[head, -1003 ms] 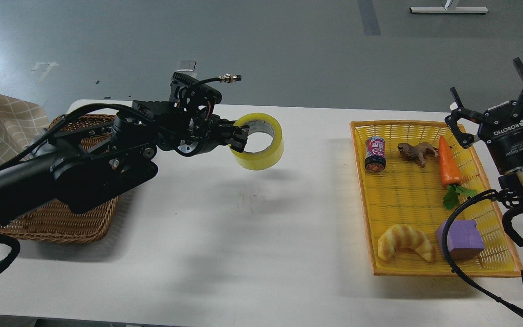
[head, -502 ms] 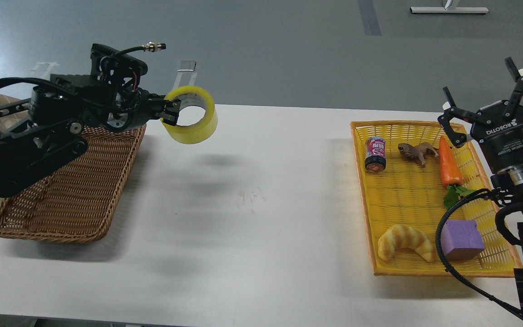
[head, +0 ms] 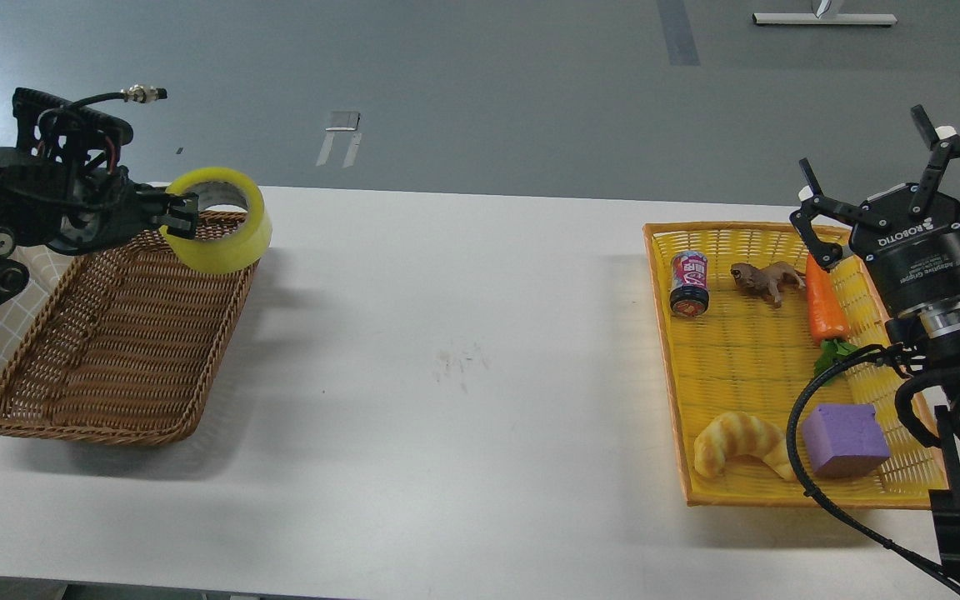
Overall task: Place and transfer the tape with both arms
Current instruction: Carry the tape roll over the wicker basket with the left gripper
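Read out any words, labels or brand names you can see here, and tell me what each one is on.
"ROBOTIQ": white lettering on the black body of the right gripper, seen upside down.
A smaller white line beneath it on the same body: too small to read.
Label on the small can in the yellow basket: pink and red print, too blurred to read.
No text shows on the tape or the left gripper.

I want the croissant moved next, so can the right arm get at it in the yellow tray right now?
Probably yes. The right tool hangs open and holds nothing, over the far right edge of the yellow tray. The croissant lies uncovered near the tray's front, with only the purple block close beside it.
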You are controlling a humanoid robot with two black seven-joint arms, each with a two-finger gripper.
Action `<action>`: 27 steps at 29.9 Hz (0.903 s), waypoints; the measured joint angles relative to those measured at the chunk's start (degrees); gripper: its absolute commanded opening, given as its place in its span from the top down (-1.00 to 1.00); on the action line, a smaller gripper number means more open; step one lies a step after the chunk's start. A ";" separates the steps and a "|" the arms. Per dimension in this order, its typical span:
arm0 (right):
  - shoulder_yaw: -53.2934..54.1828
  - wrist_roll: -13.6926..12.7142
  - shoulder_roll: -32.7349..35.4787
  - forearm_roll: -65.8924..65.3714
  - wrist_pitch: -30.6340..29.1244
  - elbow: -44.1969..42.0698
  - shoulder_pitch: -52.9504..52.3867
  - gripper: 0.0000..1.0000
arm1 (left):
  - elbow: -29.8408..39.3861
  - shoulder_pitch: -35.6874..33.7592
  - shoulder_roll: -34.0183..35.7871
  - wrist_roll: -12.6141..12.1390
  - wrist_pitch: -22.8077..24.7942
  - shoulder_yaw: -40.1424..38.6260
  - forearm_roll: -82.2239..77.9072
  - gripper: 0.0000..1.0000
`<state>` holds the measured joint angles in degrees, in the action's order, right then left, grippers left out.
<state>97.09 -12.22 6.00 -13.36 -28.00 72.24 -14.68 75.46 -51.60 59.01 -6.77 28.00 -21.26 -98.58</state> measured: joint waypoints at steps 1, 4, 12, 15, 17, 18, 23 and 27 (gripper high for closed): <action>-0.23 0.00 -0.09 0.00 0.00 0.00 0.00 -1.00 | -0.06 0.54 0.56 0.10 0.00 0.00 0.24 1.00; -0.82 0.00 -0.29 0.00 0.00 0.00 0.00 -1.00 | -0.35 2.32 1.78 0.43 0.00 0.00 0.58 1.00; -1.03 0.00 -0.47 0.00 0.00 0.00 0.00 -1.00 | -2.47 6.91 3.13 1.38 0.00 0.00 0.68 1.00; -1.03 0.00 -0.46 0.00 0.00 0.00 0.01 -1.00 | -3.93 8.52 3.24 2.12 0.00 0.00 0.67 1.00; -1.03 0.00 -0.45 0.00 0.00 0.00 0.09 -1.00 | -4.30 9.52 3.24 2.45 -0.06 0.00 0.71 1.00; -1.03 0.00 -0.41 0.00 0.00 0.00 0.14 -1.00 | -4.37 10.12 3.24 2.54 -0.27 0.00 0.74 1.00; -1.18 0.00 -0.40 0.00 0.00 0.00 0.19 -1.00 | -4.82 12.33 3.16 2.74 -2.23 0.00 1.09 1.00; -1.21 0.00 -0.40 0.00 0.00 0.00 0.26 -1.00 | -6.65 13.30 2.67 3.58 -3.46 0.00 1.54 1.00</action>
<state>95.88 -12.22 5.61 -13.36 -28.00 72.25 -14.42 68.81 -38.30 61.68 -3.19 24.55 -21.26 -97.04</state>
